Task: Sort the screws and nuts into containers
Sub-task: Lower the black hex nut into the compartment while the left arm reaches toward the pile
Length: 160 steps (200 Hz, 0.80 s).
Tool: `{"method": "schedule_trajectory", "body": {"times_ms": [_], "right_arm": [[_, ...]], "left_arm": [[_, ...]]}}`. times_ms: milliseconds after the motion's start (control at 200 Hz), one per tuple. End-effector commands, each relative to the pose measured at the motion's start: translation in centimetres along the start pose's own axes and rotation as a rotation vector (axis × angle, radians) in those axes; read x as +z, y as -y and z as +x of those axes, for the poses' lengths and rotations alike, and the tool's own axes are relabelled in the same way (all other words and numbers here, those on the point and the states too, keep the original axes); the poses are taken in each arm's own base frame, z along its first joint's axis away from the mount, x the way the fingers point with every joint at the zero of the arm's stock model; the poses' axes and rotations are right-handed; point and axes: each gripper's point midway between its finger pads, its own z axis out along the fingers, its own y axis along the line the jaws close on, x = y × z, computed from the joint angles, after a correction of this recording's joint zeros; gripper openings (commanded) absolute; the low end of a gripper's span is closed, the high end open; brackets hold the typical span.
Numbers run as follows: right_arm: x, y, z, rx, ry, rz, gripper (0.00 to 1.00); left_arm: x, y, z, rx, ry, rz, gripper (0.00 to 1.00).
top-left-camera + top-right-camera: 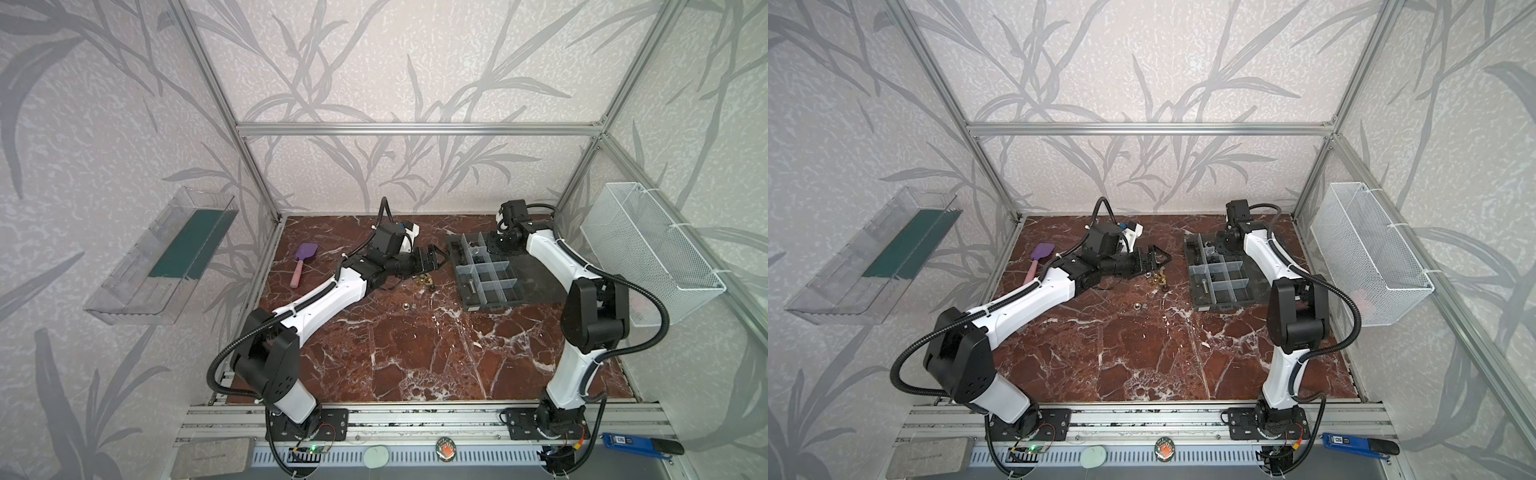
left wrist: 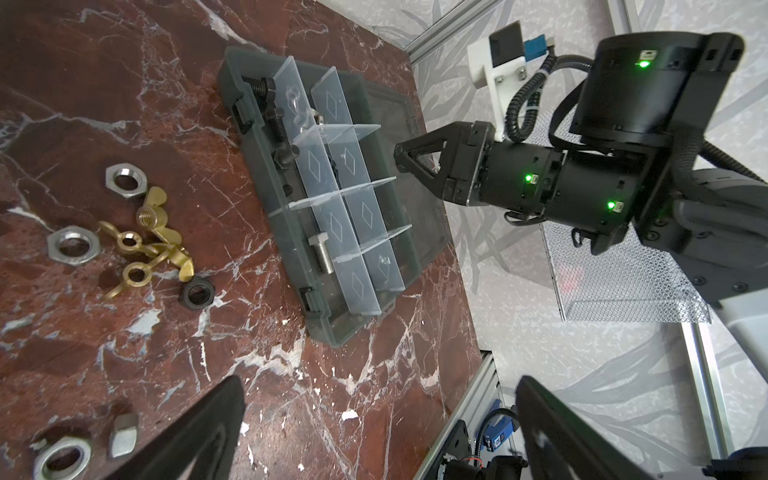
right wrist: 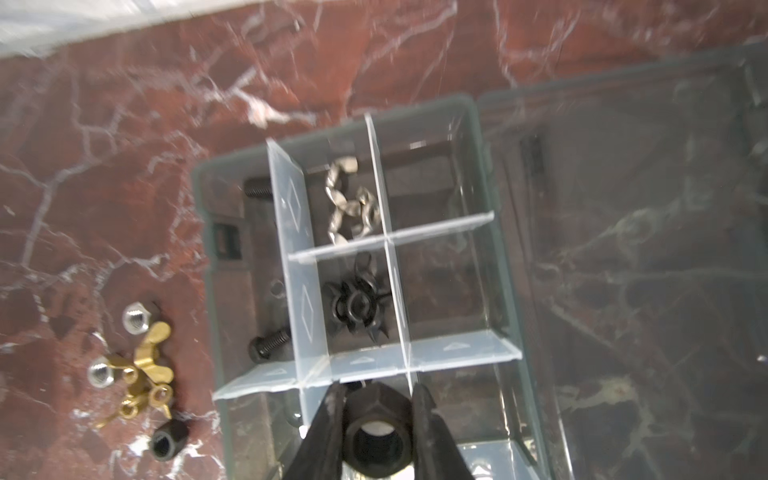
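Black nut (image 3: pixel 376 440) pinched in right tool (image 3: pixel 378 395) (above organizer (image 3: pixel 478 124)), left tool (image 2: pixel 380 380) agape.

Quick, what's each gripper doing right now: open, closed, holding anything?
Left gripper: open, holding nothing.
Right gripper: closed on a black nut.

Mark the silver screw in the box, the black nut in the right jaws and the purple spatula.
silver screw (image 2: pixel 324 259): left wrist view, mid-shank.
black nut (image 3: pixel 376 404): right wrist view, flat above hole.
purple spatula (image 1: pixel 308 252): in a top view, blade.
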Motion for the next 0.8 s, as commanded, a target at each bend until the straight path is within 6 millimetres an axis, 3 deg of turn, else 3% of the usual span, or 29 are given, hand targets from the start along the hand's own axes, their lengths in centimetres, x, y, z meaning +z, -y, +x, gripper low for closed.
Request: {"method": "schedule_trajectory", "body": {"times_ms": [0,395,590,795], "right_arm": [[0.0,-0.7,0.6,-0.008,-0.057,-0.039,0.18],[2.7,-1.0,6.4,0.024,-0.181,-0.081,0.18],[4.3,-0.8,8.5,0.008,-0.231,-0.045,0.21],[5.0,-0.2,9.5,-0.006,-0.256,-0.008,0.35]], "left_arm": [[-0.1,0.4,-1.8,0.016,0.027,0.014,0.99],[1.0,-0.4,-2.5,0.009,0.01,0.023,0.99],[-0.2,-0.5,-1.6,0.016,0.004,0.019,0.99],[-2.0,-1.2,-0.3,0.015,0.028,-0.004,0.99]]}}
